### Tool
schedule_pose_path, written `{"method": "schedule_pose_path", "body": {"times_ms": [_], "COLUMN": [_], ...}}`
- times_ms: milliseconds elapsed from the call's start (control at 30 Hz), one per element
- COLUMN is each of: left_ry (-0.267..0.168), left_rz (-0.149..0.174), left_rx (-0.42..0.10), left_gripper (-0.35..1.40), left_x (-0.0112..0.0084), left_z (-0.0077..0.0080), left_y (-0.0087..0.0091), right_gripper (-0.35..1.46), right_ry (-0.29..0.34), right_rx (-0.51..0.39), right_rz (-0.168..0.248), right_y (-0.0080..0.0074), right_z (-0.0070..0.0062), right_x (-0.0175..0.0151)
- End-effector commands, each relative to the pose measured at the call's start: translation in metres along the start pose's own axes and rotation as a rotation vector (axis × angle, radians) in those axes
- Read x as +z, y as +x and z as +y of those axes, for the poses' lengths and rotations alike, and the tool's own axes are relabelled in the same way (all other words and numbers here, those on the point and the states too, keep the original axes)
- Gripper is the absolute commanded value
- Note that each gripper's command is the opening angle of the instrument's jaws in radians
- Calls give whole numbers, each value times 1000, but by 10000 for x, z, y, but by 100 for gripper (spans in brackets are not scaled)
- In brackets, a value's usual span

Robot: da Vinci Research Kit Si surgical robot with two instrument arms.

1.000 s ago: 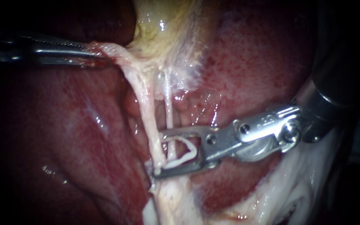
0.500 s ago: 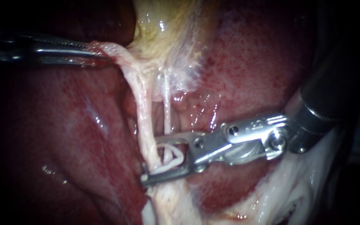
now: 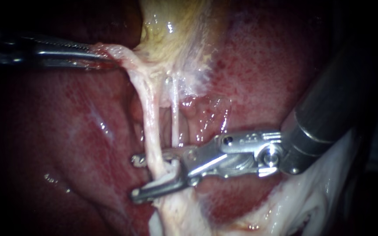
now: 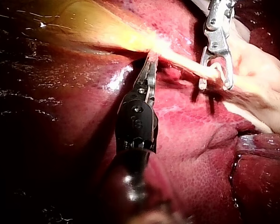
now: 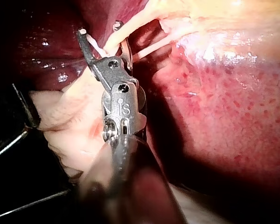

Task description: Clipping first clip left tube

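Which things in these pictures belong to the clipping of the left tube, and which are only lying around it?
In the job:
right instrument, jaws open astride the left tube
left instrument, jaws shut on the pale tissue at that tube's upper end

Only nearby:
right tube
liver
gallbladder

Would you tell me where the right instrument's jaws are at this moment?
In the endoscope view, the right instrument, entering from the right, has its open jaws astride the left tube low down, just past the thinner right tube, over the liver.
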Motion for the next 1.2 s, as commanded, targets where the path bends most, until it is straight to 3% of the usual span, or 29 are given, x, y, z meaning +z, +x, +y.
{"method": "schedule_pose_path", "body": {"times_ms": [33, 267, 433, 600, 800, 900, 1000, 1200], "left_ry": [0, 0, 0, 3, 3, 3, 3, 3], "left_rz": [0, 0, 0, 0, 0, 0, 0, 0], "left_rx": [0, 0, 0, 0, 0, 0, 0, 0], "left_gripper": [-35, -35, -35, -35, -35, -35, -35, -35], "left_x": [0, 0, 0, 0, 0, 0, 0, 1], "left_z": [0, -1, -3, -4, -4, -4, -4, -4], "left_y": [0, -1, -2, -2, -2, -2, -2, -2], "right_gripper": [44, 45, 44, 41, 37, 27, 2, -30], "right_ry": [0, 4, 10, 60, 91, 83, 82, 79], "right_rx": [-1, 4, 19, 12, 7, 42, 72, 125], "right_rz": [-2, -3, -4, -19, -30, -28, -28, -28], "right_y": [0, 0, 1, 6, 8, 8, 8, 7], "right_z": [0, -2, -15, -31, -34, -33, -32, -33], "right_x": [0, -1, -2, 4, 6, 6, 4, 2]}}
